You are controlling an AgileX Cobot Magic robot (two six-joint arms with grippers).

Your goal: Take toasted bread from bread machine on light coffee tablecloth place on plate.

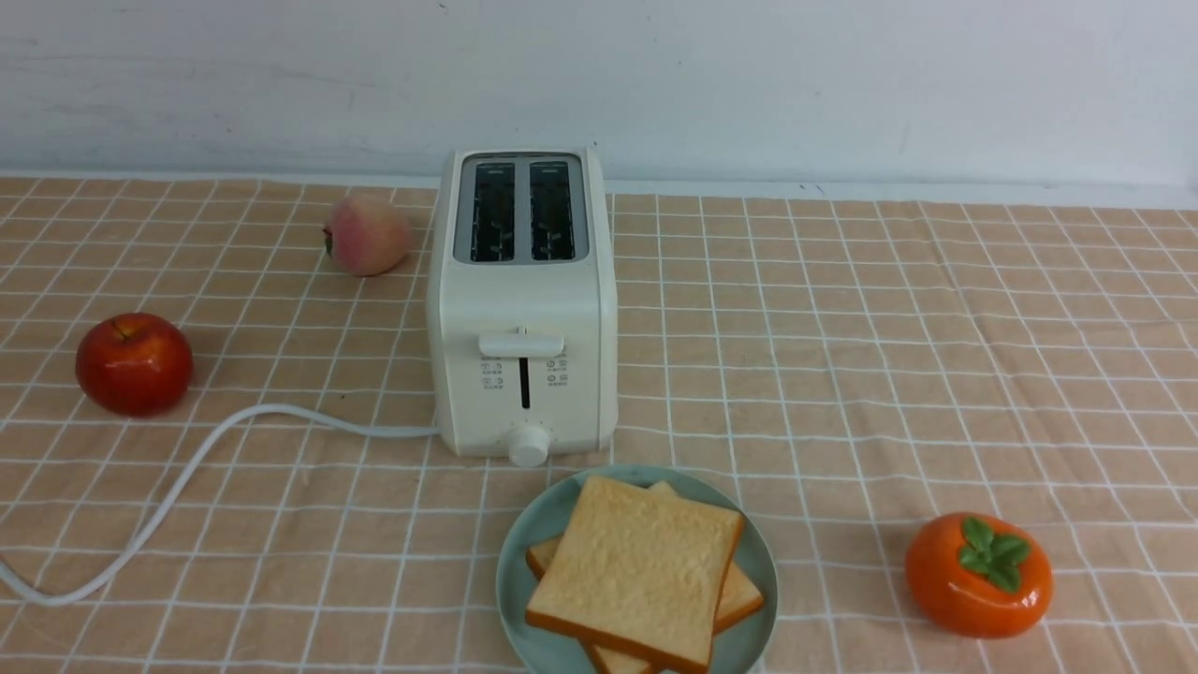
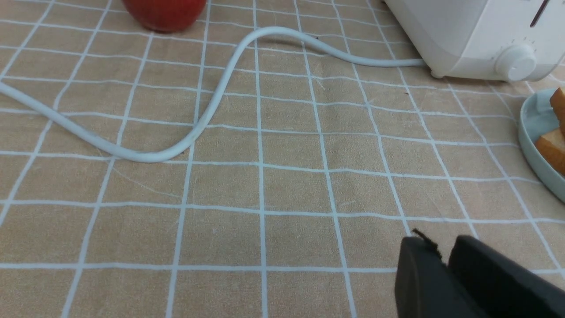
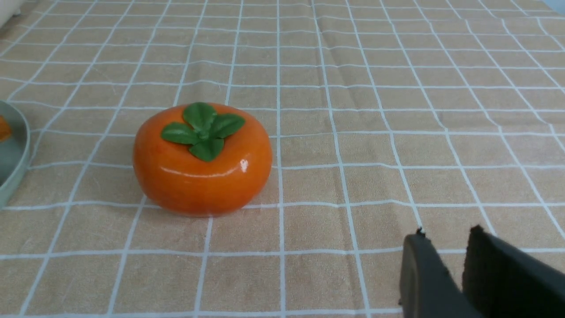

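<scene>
My wrist views alone show my left gripper (image 2: 443, 249) and right gripper (image 3: 446, 240), each slightly parted, holding nothing, front view shows bread machine (image 1: 522, 309) slots empty, toasted bread (image 1: 636, 576) stacked on plate (image 1: 519, 562) at its 6 o'clock.

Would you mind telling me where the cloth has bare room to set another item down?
Widest free patch: right of the cream-white boxy toaster, behind the glossy orange persimmon. Another lies left of the pale mint plate, bounded by the white cord. Crowded between toaster and plate.
</scene>
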